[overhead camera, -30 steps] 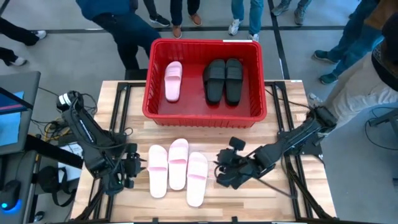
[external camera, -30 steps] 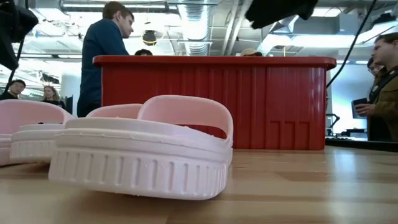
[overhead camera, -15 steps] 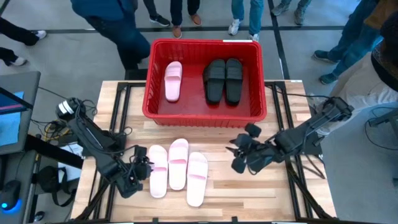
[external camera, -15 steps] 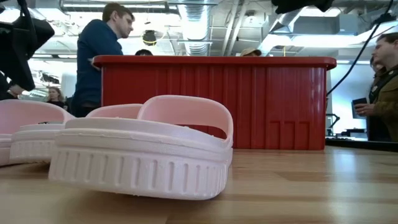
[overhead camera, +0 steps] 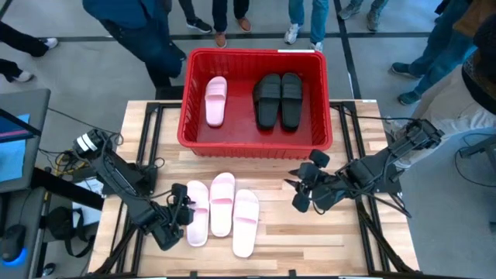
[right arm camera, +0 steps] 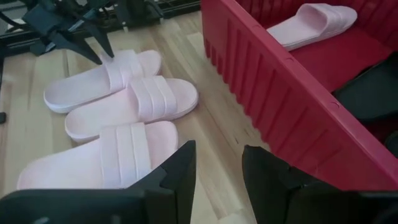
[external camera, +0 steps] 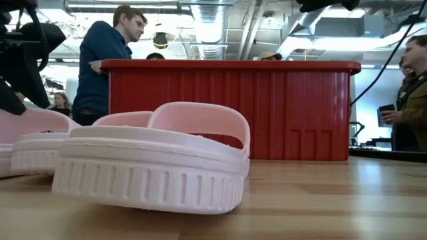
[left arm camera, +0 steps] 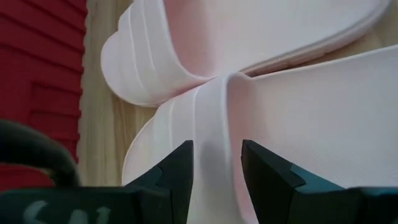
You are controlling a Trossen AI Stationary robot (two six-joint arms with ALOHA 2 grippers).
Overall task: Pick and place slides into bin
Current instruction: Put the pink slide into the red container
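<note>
People stand around the far and right sides of a pale wooden worktop (overhead camera: pixel 256 174), on a grey floor, and the low view shows an open room with ducts overhead. At the far middle of the worktop sits the red bin (overhead camera: pixel 256 147), its ribbed wall filling the middle of the low view. Inside it lie three slides: one pink slide in the bin (overhead camera: pixel 215 101) towards the left, and a pair of black slides (overhead camera: pixel 279 99) side by side just right of centre.

Three more pink slides lie on the worktop just in front of the bin, close together, with their lengths running near to far. The left pink slide (overhead camera: pixel 197 211) and the middle pink slide (overhead camera: pixel 222 203) touch along their sides, and the right pink slide (overhead camera: pixel 246 222) lies a little nearer the front edge.

The left hand (overhead camera: pixel 183 214) is low at the left pink slide, its fingers (left arm camera: pixel 177 171) standing narrowly apart with the slide's strap between them, one finger on either side; whether they press on it I cannot tell.

The right hand (overhead camera: pixel 302 195) hangs above the bare worktop to the right of the three slides, in front of the bin's near right corner, its fingers narrowly apart with nothing between them.
</note>
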